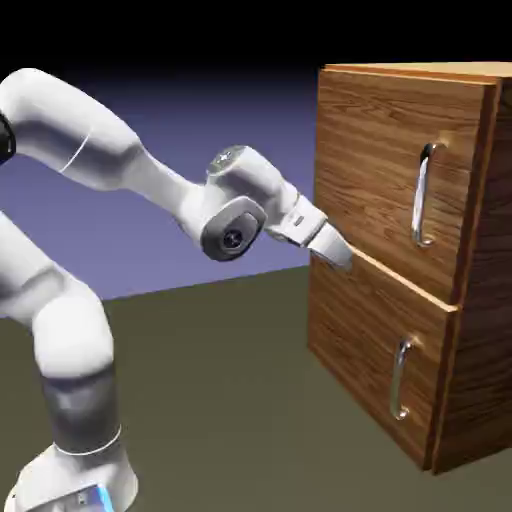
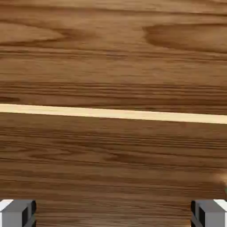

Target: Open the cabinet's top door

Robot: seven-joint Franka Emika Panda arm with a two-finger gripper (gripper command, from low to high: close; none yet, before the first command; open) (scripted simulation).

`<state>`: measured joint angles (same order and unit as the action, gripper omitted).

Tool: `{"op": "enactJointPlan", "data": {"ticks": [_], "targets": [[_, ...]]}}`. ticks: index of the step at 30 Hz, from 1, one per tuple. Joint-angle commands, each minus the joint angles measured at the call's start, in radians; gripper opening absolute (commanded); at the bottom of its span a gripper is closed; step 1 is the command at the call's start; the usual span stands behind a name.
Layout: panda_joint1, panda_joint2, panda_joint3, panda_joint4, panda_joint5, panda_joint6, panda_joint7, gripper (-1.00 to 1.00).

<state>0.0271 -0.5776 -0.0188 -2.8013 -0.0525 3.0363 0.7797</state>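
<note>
Blue-violet backdrop (image 1: 200, 130), going black up top, and a dull olive floor (image 1: 230, 400) under it all. Over on the exterior view's right stands the wood-grain cabinet (image 1: 480, 400), its top door (image 1: 370, 160) sitting above the lower door (image 1: 350, 330), a pale line between them. Each has an upright silver handle. From the left, the white arm (image 1: 150, 180) reaches across, its fingers (image 2: 113, 213) spread wide, nothing between them, near that pale line.

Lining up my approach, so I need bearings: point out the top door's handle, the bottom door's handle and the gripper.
Top door's handle (image 1: 420, 195): exterior view, mid-bar.
Bottom door's handle (image 1: 398, 379): exterior view, mid-bar.
Gripper (image 2: 114, 213): hand view, midway between its open fingertips.
</note>
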Motion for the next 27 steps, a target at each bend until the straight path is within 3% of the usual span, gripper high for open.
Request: {"op": "enactJointPlan", "data": {"ticks": [1, 27], "targets": [[0.013, -0.006, -0.016, 0.007, -0.044, -0.001, 0.032, 0.0], [0.339, -0.171, -0.422, 0.195, -1.174, -0.016, 0.866, 0.0]]}}
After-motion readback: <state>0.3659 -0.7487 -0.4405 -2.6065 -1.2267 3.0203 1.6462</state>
